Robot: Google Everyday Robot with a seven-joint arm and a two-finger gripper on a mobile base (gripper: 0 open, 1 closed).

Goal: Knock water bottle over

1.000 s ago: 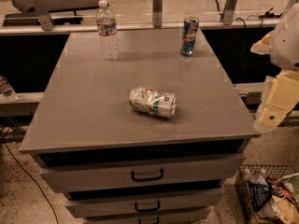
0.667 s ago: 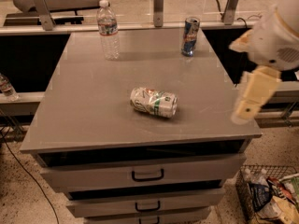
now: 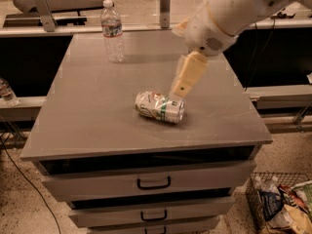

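Scanning from the left, saw a small bottle on a low ledge beside the counter, off its top. Found the water bottle upright near the counter's back left corner, white cap on, touched by nothing. Counted three drawers below the counter top. Noted a crushed can lying on its side at mid-counter, well apart from the water bottle. Saw the gripper hanging just over the can's right end, angled down and leftward; could not tell whether it touched the can, nor whether it was open or closed. Traced the white arm up to the top right corner. Spotted a wire basket of bags on the floor at far right.
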